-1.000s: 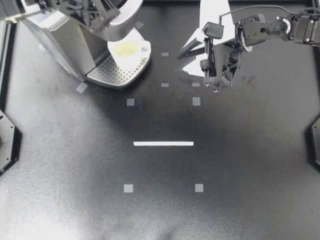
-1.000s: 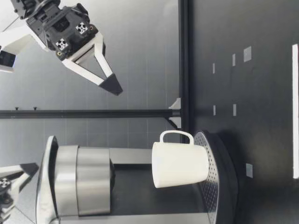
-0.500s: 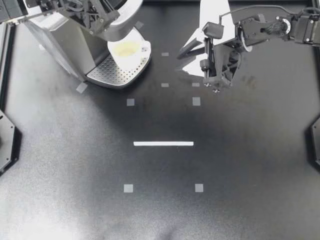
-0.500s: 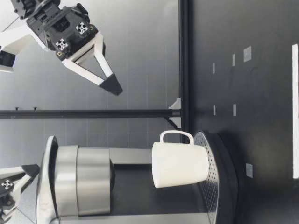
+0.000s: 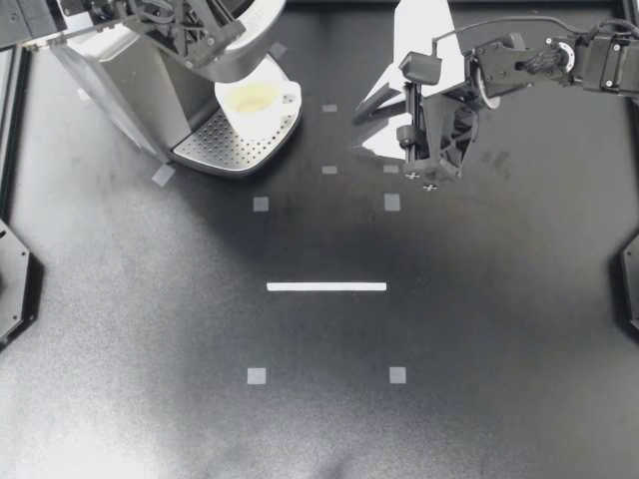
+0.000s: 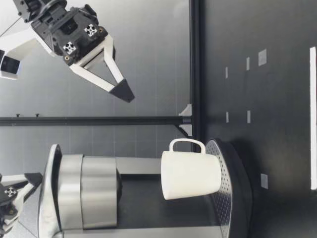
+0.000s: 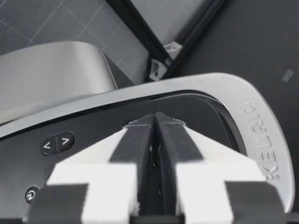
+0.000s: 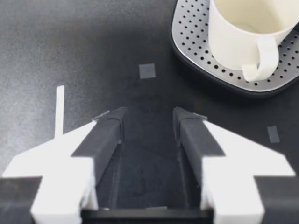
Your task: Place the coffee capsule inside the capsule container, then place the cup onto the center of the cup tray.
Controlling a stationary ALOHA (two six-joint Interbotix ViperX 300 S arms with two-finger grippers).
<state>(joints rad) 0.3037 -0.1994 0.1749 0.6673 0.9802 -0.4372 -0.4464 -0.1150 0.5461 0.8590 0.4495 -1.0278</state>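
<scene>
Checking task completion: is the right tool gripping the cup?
No, the right tool is open and empty, and the cup stands free on the tray ahead of it.

Your worktop (image 5: 140,329) is matte black, with a white strip (image 5: 326,286) and grey squares (image 5: 261,204). Behind it you have a grey gridded wall (image 6: 148,49).

Cup (image 5: 255,98): white, smooth and glossy, ceramic in look. Cup tray (image 5: 222,150): perforated metal with a satin silver finish, set in a black plastic rim. Coffee machine (image 5: 120,90): brushed silver casing, with a top panel (image 7: 93,126) of glossy black plastic edged by a polished metal band. Table (image 5: 319,429): matt black, finely grained; my right gripper (image 5: 365,128) has fingers (image 8: 51,161) of white matt plastic faced with matt black pads (image 8: 105,135).
</scene>
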